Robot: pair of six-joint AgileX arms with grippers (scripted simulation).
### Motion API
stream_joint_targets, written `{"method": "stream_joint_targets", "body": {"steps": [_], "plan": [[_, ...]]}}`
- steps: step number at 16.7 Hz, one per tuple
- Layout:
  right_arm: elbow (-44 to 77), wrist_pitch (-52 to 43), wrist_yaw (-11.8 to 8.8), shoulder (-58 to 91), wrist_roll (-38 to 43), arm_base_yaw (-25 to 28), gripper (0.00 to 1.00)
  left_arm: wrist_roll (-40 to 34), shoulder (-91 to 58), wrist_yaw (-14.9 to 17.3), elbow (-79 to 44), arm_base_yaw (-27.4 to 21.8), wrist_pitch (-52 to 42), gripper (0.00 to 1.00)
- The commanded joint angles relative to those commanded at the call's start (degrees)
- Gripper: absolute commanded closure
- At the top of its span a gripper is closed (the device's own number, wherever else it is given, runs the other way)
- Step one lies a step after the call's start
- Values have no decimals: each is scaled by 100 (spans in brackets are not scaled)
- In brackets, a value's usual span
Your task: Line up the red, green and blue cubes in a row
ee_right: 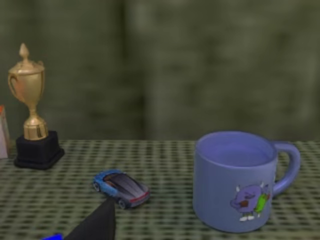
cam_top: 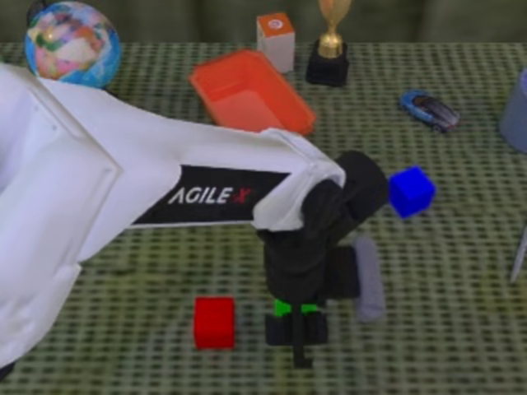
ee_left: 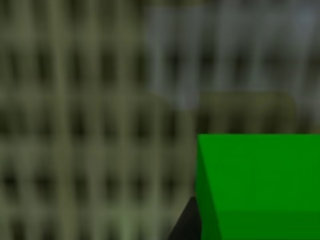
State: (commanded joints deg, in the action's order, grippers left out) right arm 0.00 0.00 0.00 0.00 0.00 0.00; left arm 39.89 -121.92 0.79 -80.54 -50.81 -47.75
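Note:
The green cube sits low over the mat between the black fingers of my left gripper, which is shut on it. In the left wrist view the green cube fills the lower right, with one dark finger against its side. To its left, a small gap away, the red cube rests on the mat. The blue cube lies farther back and to the right, apart from both. My right arm shows only as a sliver at the right edge. In the right wrist view, one finger of the right gripper shows.
An orange tray lies at the back, with a white orange-topped box and a trophy behind it. A globe stands at the back left. A toy car and a blue mug are at the right.

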Motion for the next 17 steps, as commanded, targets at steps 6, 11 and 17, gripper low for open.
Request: {"method": "stream_joint_targets", "body": {"steps": [6, 11, 17], "plan": [[0, 0, 0, 0, 0, 0, 0, 0, 0, 0, 0, 0, 0, 0], [0, 0, 0, 0, 0, 0, 0, 0, 0, 0, 0, 0, 0, 0], [0, 0, 0, 0, 0, 0, 0, 6, 92, 6, -146, 22, -225, 0]]}}
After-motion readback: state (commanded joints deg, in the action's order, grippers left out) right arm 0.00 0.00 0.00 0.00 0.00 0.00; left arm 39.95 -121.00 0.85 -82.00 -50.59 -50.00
